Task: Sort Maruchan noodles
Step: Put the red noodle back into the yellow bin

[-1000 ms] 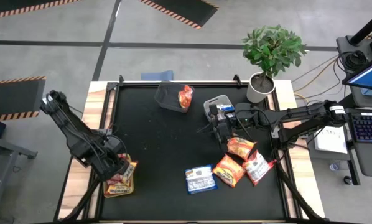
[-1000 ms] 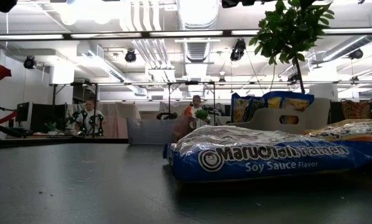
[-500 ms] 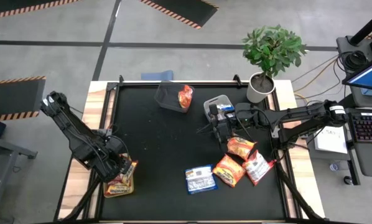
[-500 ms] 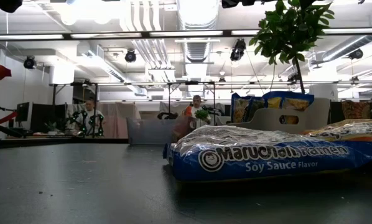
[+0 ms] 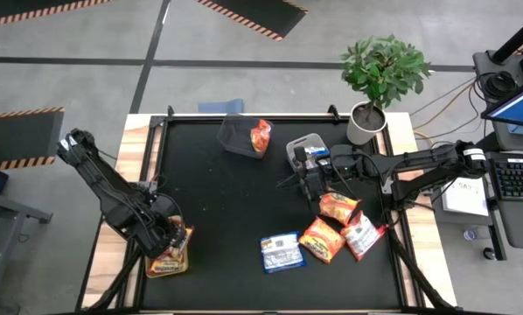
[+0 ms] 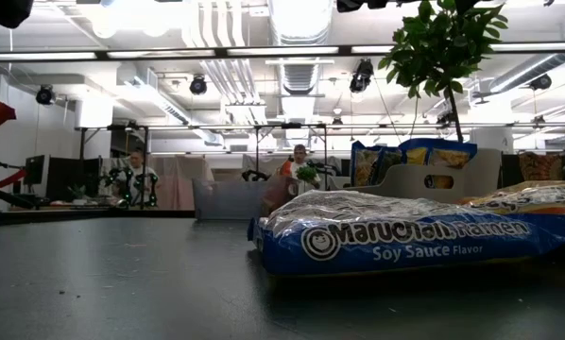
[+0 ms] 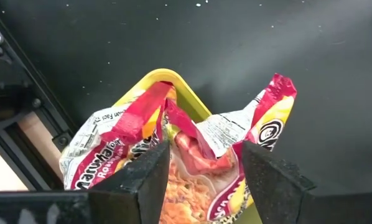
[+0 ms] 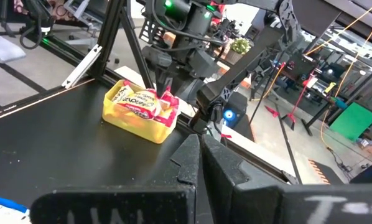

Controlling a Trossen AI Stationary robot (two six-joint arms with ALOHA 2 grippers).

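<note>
Down at the near left corner of the black tabletop [image 5: 226, 210], the left gripper [image 5: 172, 238] hangs over a yellow-green plastic bin [image 7: 185, 94] with its two fingers [image 7: 150, 174] spread part way on either side of a red-and-white crinkly ramen packet [image 7: 236, 134]; whether they press on it I cannot tell. Two red-and-white packets show in that bin, the second [image 7: 105, 149] lying beside the first.

Across the tabletop, the right gripper [image 5: 312, 179] sits with its fingers closed together and nothing between them, just beside a grey plastic bin [image 5: 303, 149] that holds at least one blue packet [image 5: 314, 151]; the low view shows two blue packets standing up there. A second grey bin [image 5: 235, 136] at the far edge has one orange packet [image 5: 261, 135] leaning at its side.

Four packets lie loose on the tabletop: one blue-and-white soy sauce packet [image 5: 282, 251], two orange packets [image 5: 322, 239] [image 5: 338, 208], and one red-and-white packet [image 5: 361, 236], the last three touching or overlapping near the right edge.

One potted green plant [image 5: 380, 79] stands beyond the far right corner.
</note>
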